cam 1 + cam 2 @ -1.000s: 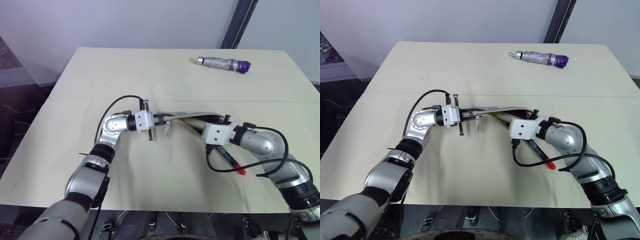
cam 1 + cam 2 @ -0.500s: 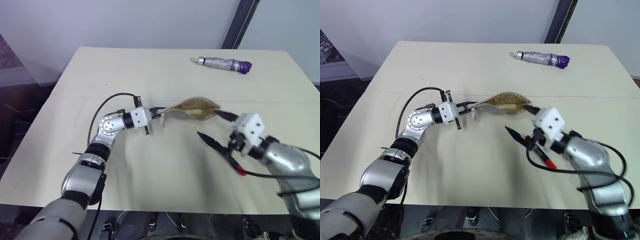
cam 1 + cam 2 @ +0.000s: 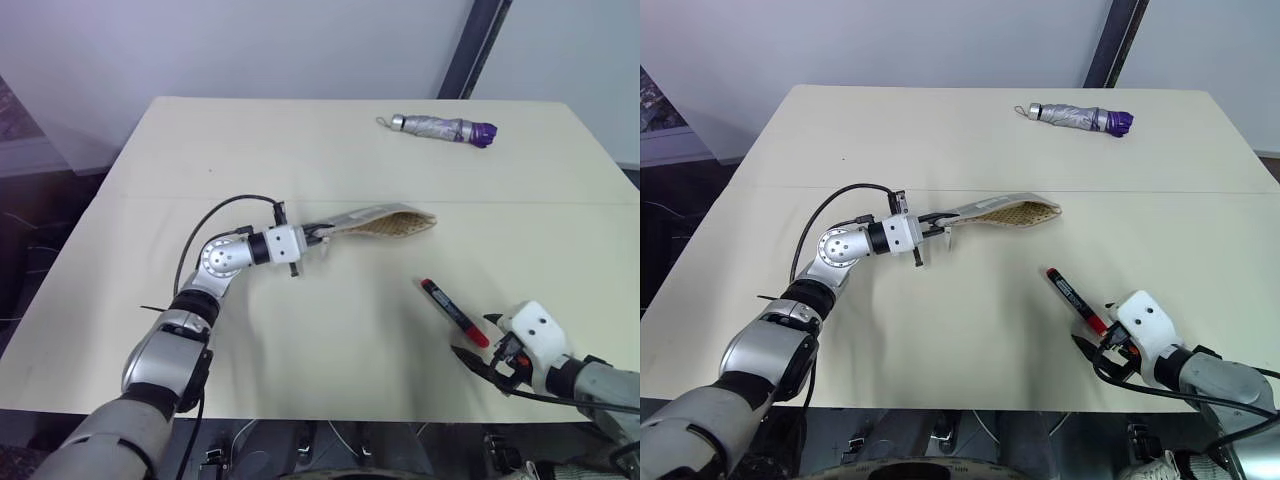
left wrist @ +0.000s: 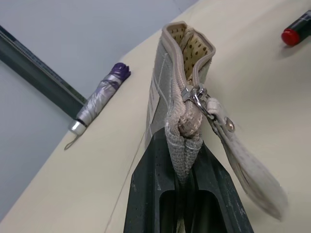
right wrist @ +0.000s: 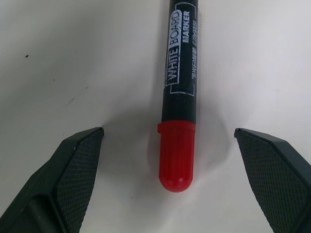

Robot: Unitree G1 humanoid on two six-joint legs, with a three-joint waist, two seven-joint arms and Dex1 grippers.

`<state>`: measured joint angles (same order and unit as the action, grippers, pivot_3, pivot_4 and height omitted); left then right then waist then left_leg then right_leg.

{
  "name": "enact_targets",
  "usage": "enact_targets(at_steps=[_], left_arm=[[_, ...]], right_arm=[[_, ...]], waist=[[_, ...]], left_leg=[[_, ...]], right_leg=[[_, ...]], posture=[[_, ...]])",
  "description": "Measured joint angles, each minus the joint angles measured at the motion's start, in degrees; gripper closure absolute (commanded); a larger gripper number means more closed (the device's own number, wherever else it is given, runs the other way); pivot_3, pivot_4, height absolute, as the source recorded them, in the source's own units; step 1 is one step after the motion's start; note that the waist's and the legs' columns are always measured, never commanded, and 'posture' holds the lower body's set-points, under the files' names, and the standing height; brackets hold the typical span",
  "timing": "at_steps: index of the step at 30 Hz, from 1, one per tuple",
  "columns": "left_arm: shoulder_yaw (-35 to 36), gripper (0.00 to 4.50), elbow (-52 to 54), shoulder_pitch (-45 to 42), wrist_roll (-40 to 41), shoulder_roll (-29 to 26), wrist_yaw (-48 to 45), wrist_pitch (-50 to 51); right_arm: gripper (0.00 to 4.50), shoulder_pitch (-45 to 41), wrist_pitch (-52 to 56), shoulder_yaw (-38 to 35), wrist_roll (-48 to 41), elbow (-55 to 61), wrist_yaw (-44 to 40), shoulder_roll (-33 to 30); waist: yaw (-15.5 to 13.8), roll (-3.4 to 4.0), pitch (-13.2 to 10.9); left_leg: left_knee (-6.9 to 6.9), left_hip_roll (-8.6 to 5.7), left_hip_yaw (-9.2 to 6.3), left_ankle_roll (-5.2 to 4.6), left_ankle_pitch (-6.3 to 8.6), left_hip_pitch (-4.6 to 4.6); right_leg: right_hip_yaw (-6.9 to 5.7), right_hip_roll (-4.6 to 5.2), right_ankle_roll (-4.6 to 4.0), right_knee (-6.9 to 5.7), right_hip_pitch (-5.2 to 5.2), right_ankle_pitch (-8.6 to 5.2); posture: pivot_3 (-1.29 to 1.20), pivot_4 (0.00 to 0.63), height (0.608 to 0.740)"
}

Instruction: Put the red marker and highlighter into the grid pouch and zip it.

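The grid pouch [image 3: 375,221] hangs just above the table's middle with its mouth open, and its pale dotted lining [image 4: 194,46] is in sight. My left gripper [image 3: 312,236] is shut on the pouch's zipper end, beside the slider and the pull tab [image 4: 243,160]. The red marker [image 3: 453,312] lies flat on the table to the right, free of both grippers. My right gripper [image 3: 478,365] is open just short of its red cap [image 5: 177,155], with one finger [image 5: 73,165] off to each side. The highlighter is hidden.
A folded silver and purple umbrella [image 3: 440,128] lies at the far right of the beige table [image 3: 150,330]. The right gripper sits close to the table's near edge.
My right gripper has drawn back from the pouch's mouth to the near right, ending at the marker's cap. The pouch's mouth has sagged flatter. The left gripper keeps its hold.
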<state>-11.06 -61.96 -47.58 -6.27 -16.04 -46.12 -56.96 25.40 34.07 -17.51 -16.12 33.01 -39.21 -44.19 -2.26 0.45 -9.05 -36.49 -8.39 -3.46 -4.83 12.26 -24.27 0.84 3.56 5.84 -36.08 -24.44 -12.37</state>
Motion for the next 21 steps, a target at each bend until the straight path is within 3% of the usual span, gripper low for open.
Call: enact_targets(at_steps=[5, 6, 12, 18, 21], left_arm=[[0.0, 4.5, 0.4, 0.0, 0.2, -0.1, -0.4, 0.0], [0.0, 4.5, 0.4, 0.0, 0.2, -0.2, -0.7, 0.1], [0.1, 4.5, 1.4, 0.1, 0.7, -0.3, -1.5, 0.2], [0.2, 4.5, 1.4, -0.1, 0.8, -0.1, -1.7, 0.3], [0.5, 4.5, 1.4, -0.1, 0.9, -0.3, -1.9, 0.3]], right_arm=[[3.96, -3.6, 5.1, 1.2, -2.2, 0.2, 0.5, 0.8], [4.22, -4.1, 5.5, 1.2, -2.2, 0.2, 0.8, 1.0], [4.21, -8.7, 4.2, 2.2, -2.1, 1.3, 0.9, 0.0], [4.21, -20.0, 4.4, 1.6, -2.3, 3.9, -0.8, -7.1], [4.21, -21.1, 4.1, 2.2, -1.1, 2.4, -1.1, -8.2]], waist=[[0.0, -0.1, 0.0], [0.0, -0.1, 0.0], [0.0, -0.09, 0.0], [-0.2, -0.11, 0.0], [-0.4, -0.16, 0.0]], left_leg=[[-0.12, 0.0, 0.0, -0.01, 0.01, -0.01], [-0.13, 0.0, 0.0, -0.01, 0.01, -0.01], [-0.13, 0.01, 0.0, -0.01, 0.01, -0.06], [-0.16, 0.02, -0.02, -0.01, 0.01, -0.12], [-0.16, 0.01, -0.05, -0.1, 0.06, -0.15]], right_leg=[[0.0, 0.0, 0.0, 0.0, 0.05, 0.0], [0.0, 0.0, 0.0, 0.0, 0.06, 0.0], [0.0, 0.0, 0.01, 0.0, -0.02, 0.01], [-0.08, 0.01, 0.02, 0.01, -0.03, 0.01], [-0.11, 0.03, 0.02, 0.05, -0.03, 0.01]], posture=[[0.0, 0.15, 0.74], [0.0, 0.15, 0.74], [0.0, 0.15, 0.74], [0.0, 0.15, 0.74], [0.0, 0.15, 0.74]])
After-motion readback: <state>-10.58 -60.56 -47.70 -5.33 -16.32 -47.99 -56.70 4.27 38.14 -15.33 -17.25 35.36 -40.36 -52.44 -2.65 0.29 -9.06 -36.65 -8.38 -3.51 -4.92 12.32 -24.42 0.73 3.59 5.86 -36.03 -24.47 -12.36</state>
